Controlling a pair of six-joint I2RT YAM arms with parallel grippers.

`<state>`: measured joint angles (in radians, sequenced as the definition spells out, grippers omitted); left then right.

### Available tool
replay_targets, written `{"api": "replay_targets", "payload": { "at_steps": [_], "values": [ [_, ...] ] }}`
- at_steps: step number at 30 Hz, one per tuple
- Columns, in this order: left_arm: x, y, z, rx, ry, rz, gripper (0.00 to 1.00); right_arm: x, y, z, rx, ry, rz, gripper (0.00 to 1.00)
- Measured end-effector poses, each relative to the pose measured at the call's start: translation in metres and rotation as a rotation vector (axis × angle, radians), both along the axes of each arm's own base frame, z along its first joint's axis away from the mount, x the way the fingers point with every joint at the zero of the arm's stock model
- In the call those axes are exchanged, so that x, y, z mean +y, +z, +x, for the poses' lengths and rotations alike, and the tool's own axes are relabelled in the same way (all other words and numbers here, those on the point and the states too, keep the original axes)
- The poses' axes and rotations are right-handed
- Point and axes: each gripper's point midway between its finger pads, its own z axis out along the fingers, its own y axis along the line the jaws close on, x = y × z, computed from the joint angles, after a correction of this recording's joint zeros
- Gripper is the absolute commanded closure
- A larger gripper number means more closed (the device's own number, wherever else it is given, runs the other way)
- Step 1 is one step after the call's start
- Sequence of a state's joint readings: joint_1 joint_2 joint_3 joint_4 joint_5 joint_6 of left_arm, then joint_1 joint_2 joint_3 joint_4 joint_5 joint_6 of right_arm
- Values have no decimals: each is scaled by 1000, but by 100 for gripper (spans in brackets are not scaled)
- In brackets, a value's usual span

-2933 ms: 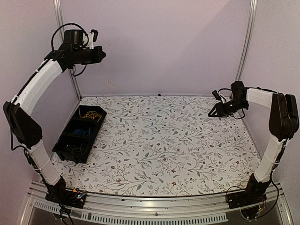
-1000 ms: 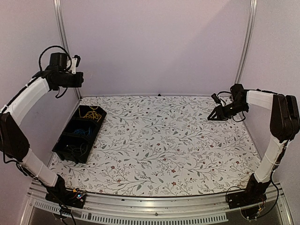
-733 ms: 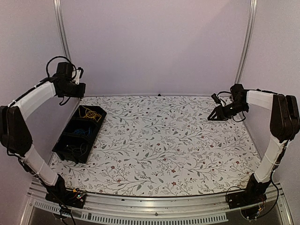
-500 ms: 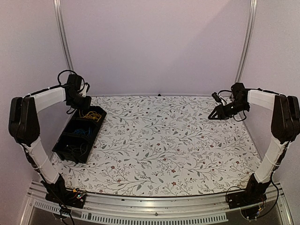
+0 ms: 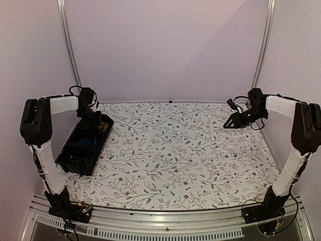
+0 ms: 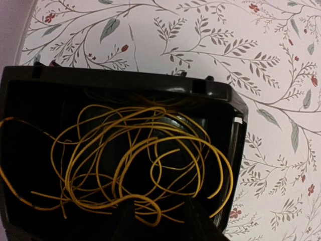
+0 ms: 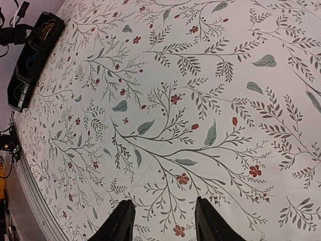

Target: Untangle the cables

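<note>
My left gripper [image 6: 159, 222] hangs, jaws parted, just above the yellow cables [image 6: 135, 165]. They lie in a loose coil with no clear axis in the far compartment of the bin [image 6: 239, 130]. My right gripper [image 7: 163, 221], parted and empty, is well apart.

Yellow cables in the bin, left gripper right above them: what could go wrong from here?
1. A loop of the yellow cables lies between the fingers of the open left gripper; lifting could snag it and drag the tangle out.
2. The gripper sits close over the bin; its fingers might knock the wall.
</note>
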<state>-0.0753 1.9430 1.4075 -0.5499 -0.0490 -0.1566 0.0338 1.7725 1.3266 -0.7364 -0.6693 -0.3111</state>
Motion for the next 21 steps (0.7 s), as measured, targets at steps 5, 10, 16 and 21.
{"api": "replay_targets", "payload": {
  "at_steps": [5, 10, 16, 21],
  "values": [
    [4, 14, -7, 6, 36, 16, 40, -3, 16, 4, -28, 20, -17, 52],
    [-2, 72, -15, -90, 44, 11, 36, -11, 65, 27, -183, 18, -35, 49],
    [-51, 196, -15, -374, -33, -48, 18, -11, 150, 46, -433, 18, -31, 48],
    [-102, 258, -19, -530, -131, -108, 0, -12, 192, 50, -553, -17, -19, 49]
  ]
}}
